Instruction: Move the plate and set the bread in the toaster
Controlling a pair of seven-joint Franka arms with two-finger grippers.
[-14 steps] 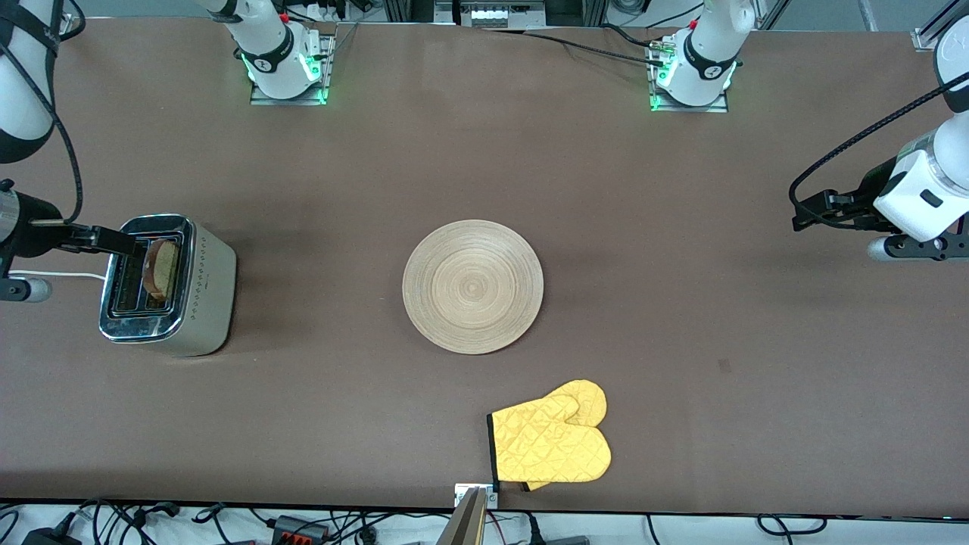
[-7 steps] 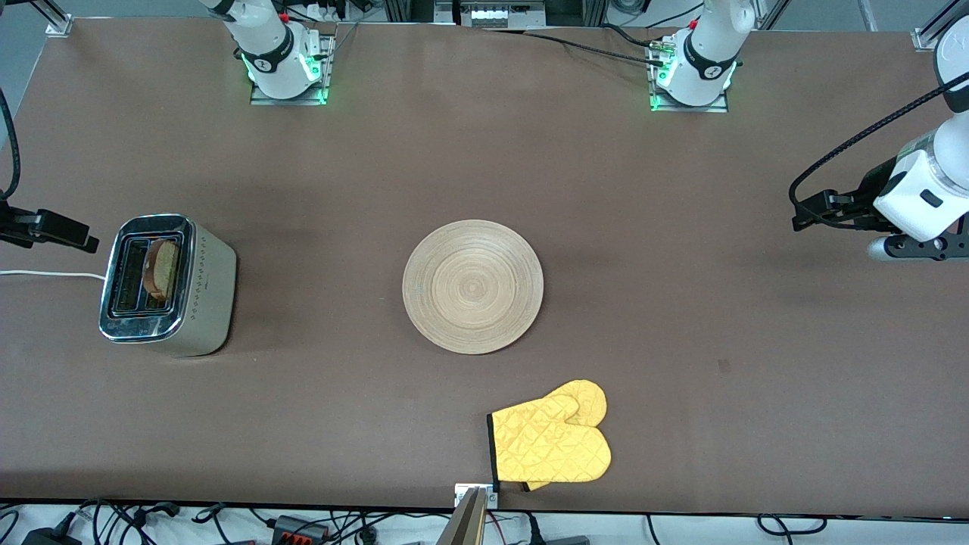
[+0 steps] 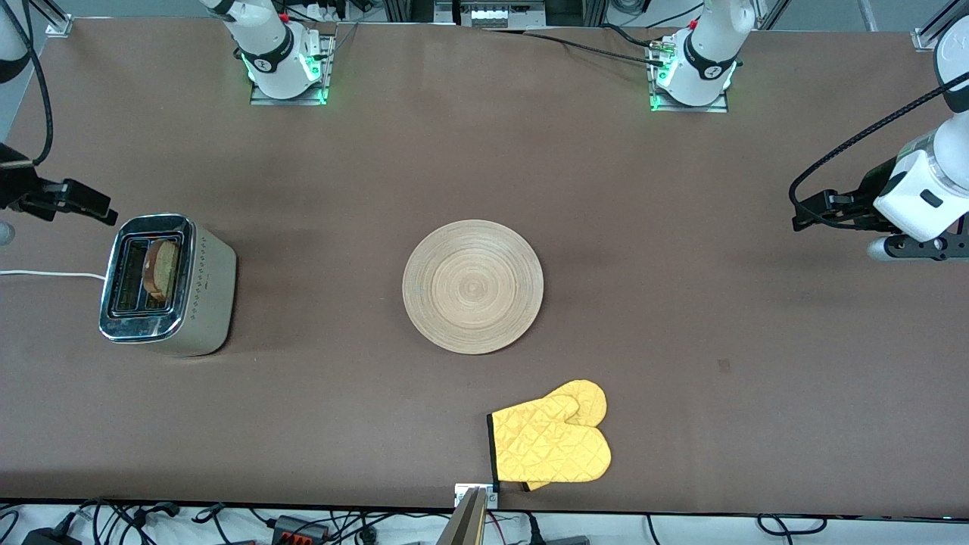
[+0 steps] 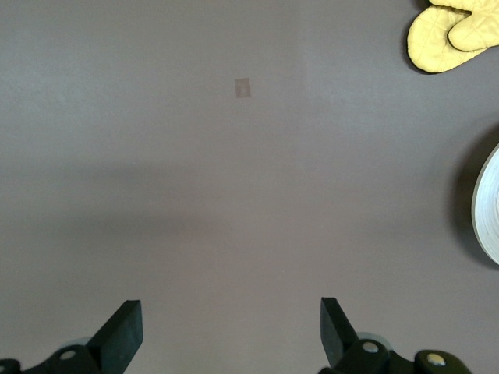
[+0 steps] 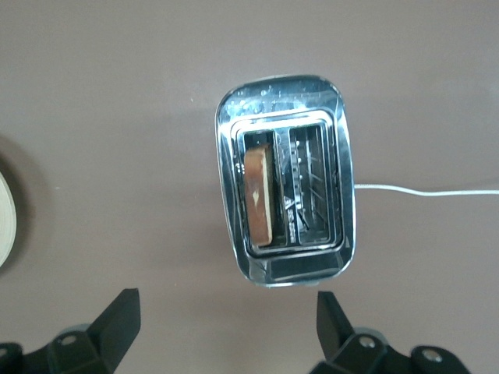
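The toaster (image 3: pixel 168 284) stands at the right arm's end of the table, also in the right wrist view (image 5: pixel 284 187). The bread (image 3: pixel 161 266) stands upright in its slot on the plate's side, also in the right wrist view (image 5: pixel 259 205). The plate (image 3: pixel 473 286) lies bare at the table's middle. My right gripper (image 3: pixel 101 211) is open and empty, over the table beside the toaster and clear of it (image 5: pixel 226 312). My left gripper (image 3: pixel 807 213) waits open and empty over bare table at the left arm's end (image 4: pixel 231 319).
A yellow oven mitt (image 3: pixel 551 443) lies near the table's front edge, nearer to the front camera than the plate. The toaster's white cord (image 3: pixel 49 274) runs off toward the right arm's end of the table. A small grey patch (image 3: pixel 724 365) marks the tabletop.
My right gripper has drawn back from over the toaster. The bread stays in the slot. The left arm has not moved.
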